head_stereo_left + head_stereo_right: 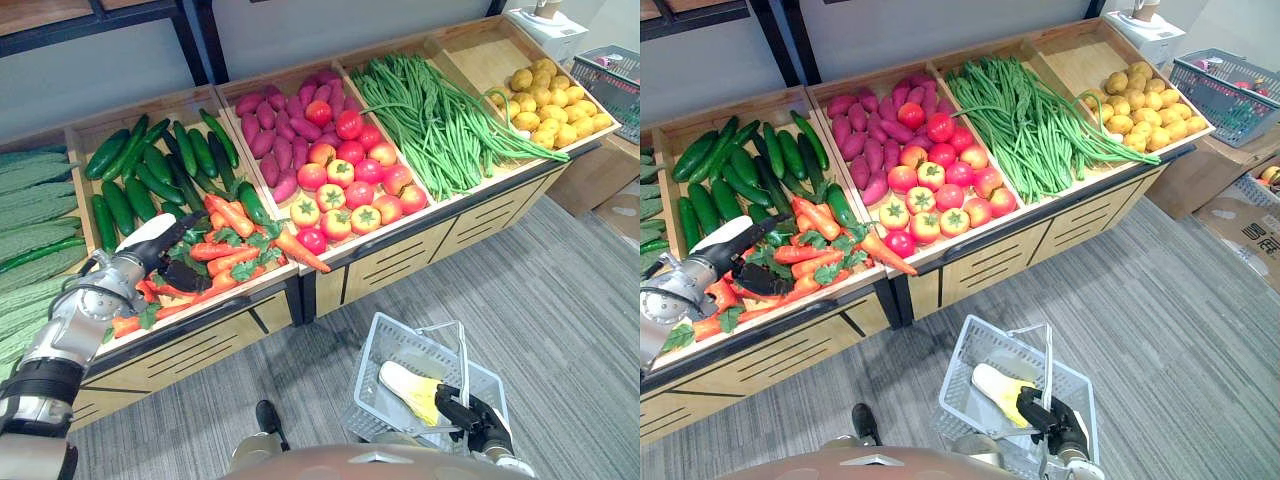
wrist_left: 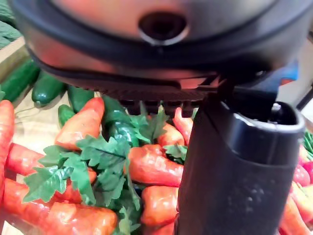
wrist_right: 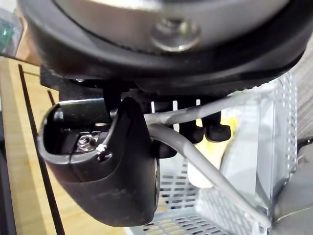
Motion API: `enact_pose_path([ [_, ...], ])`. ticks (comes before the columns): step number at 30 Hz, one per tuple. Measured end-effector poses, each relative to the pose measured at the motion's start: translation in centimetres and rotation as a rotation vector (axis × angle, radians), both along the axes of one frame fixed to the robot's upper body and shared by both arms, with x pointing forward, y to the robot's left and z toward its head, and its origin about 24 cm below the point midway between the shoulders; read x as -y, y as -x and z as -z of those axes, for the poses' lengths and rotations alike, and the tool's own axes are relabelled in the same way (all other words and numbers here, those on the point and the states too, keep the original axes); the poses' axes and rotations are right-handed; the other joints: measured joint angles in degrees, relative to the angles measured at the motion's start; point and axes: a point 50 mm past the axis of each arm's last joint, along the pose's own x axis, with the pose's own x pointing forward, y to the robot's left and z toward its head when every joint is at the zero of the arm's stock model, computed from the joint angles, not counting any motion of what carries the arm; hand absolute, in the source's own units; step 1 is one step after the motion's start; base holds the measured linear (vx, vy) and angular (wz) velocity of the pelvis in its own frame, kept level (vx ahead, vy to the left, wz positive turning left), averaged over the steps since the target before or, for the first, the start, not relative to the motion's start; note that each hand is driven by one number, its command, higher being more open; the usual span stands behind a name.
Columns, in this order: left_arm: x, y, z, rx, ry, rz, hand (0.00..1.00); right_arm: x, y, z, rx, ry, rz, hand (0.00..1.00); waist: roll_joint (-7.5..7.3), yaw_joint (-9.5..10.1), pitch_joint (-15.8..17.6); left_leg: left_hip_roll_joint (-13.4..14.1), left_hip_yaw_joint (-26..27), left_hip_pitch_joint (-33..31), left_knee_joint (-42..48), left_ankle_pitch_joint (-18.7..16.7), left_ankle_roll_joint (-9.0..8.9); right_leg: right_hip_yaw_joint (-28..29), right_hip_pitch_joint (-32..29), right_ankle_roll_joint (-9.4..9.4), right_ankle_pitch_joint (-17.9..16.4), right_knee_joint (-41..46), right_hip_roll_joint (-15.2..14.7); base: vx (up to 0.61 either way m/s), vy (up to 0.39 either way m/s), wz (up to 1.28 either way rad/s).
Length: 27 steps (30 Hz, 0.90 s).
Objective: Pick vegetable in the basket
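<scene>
Left hand (image 1: 150,250): black thumb; sunk among glossy orange carrots (image 1: 235,258) with crinkled leaves on the wooden bench (image 1: 400,262); grip cannot be told
Right hand (image 3: 112,166): fingers (image 3: 216,131) curled round smooth grey handle (image 3: 168,137)
Basket (image 1: 385,345): pale perforated plastic; holds a yellow-green vegetable (image 1: 408,385)

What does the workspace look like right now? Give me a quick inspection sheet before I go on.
Surface: wooden produce stand, bins full.
Job's things: carrots in the near-left bin; basket holds one pale yellow vegetable.
Clutter: cucumbers, tomatoes, green beans in other bins.
Hands: left hand down among the carrots, grasp hidden; right hand curled round the basket handle.
Cables: nothing seen.
Surroundings: grey carpet; second basket on a cardboard box, far right.
</scene>
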Motion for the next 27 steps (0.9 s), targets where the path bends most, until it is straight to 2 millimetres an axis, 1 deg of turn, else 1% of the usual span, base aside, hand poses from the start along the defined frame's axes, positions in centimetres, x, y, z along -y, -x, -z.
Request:
enact_pose_path([
  [5,0.74,0.32,0.3,-0.025,-0.062,0.074,1.0,0.02,-0.15,-0.14,0.019,0.002,-0.011,0.0,0.48,-1.11,0.3,0.1,0.2,0.0,-0.2,0.0,-0.05,0.4,-0.4,-0.13,0.1,0.3,-0.1,-0.02,-0.001,-0.04],
  [8,0.73,0.33,0.3,-0.026,-0.065,0.075,1.0,0.05,-0.24,-0.22,0.024,0.004,-0.012,0.0,0.72,-1.29,0.4,0.2,0.7,-0.4,-0.2,-0.1,-0.05,1.1,-1.4,-0.02,0.2,0.5,-0.1,-0.04,0.015,-0.11],
  [14,0.97,0.37,0.43,-0.031,-0.071,0.095,1.0,0.09,-0.36,-0.42,0.035,0.007,-0.018,0.0,0.75,-1.99,0.4,0.1,1.3,-1.1,-0.2,-0.3,-0.1,1.7,-2.6,0.2,0.4,0.4,-0.3,-0.01,0.016,-0.07],
  [17,0.97,0.45,0.55,-0.044,-0.089,0.106,1.0,0.13,-0.64,-0.62,0.049,0.009,-0.026,0.0,0.87,-1.98,0.5,0.2,2.3,-2.0,-0.2,-0.3,-0.1,2.9,-4.0,0.4,0.8,0.3,-0.2,0.04,0.017,-0.14],
  [20,0.89,0.46,0.48,-0.042,-0.093,0.105,1.0,0.11,-0.64,-0.63,0.05,0.008,-0.029,0.0,0.86,-2.62,0.6,0.0,2.5,-2.5,0.0,-0.4,-0.04,3.0,-4.2,0.54,1.2,-0.2,-0.1,0.07,0.005,-0.05],
  [24,0.52,0.43,0.13,-0.031,-0.108,0.094,1.0,-0.08,-0.73,-0.61,0.052,0.006,-0.038,0.0,0.96,-2.67,0.6,0.1,3.1,-2.5,0.1,-0.4,-0.06,3.5,-4.5,0.44,1.6,-0.5,0.2,0.06,0.002,-0.09],
  [27,0.48,0.23,-0.09,-0.019,-0.109,0.089,1.0,0.08,-0.91,-0.8,0.066,0.018,-0.051,0.0,1.62,-2.58,1.0,0.4,3.5,-3.0,0.0,-0.4,-0.07,4.2,-5.3,0.27,2.0,-0.4,0.5,0.0,0.0,-0.09],
])
